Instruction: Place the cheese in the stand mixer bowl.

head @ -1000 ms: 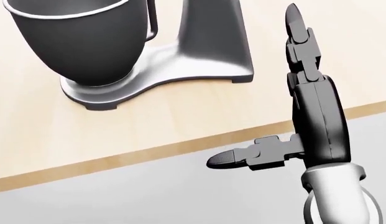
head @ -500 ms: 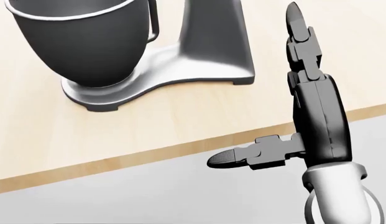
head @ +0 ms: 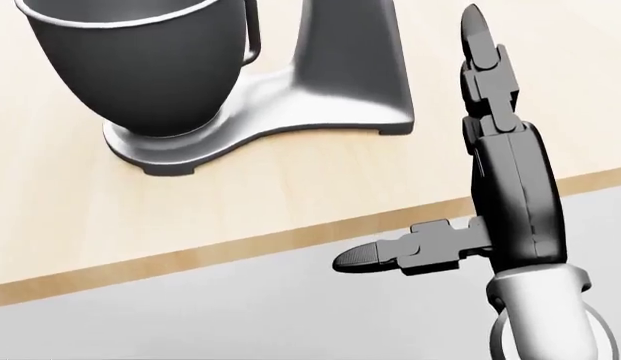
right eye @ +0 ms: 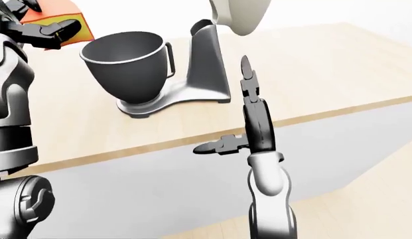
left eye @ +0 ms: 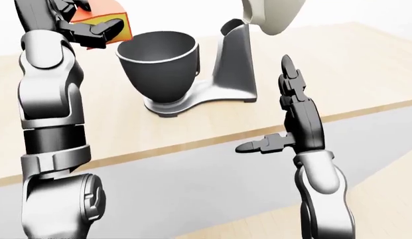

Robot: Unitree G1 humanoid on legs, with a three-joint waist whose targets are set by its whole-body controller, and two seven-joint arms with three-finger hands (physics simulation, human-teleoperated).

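An orange block of cheese (left eye: 106,14) is held high at the top left of the left-eye view, my left hand (left eye: 93,27) shut round it, just left of and above the rim of the dark mixer bowl (left eye: 159,62). The bowl stands on the silver stand mixer (left eye: 226,74), whose cream head (left eye: 268,12) is tilted up. My right hand (left eye: 272,114) hangs open over the counter's edge, to the right of the mixer, fingers straight and thumb out to the left, holding nothing.
The mixer stands on a light wooden counter (left eye: 352,64) with a grey face (left eye: 212,174) below its edge. Wooden floor (right eye: 378,199) shows at the lower right of the right-eye view.
In the head view the mixer and bowl have slid very slightly to the right, a small camera shift. The right hand has kept its place.
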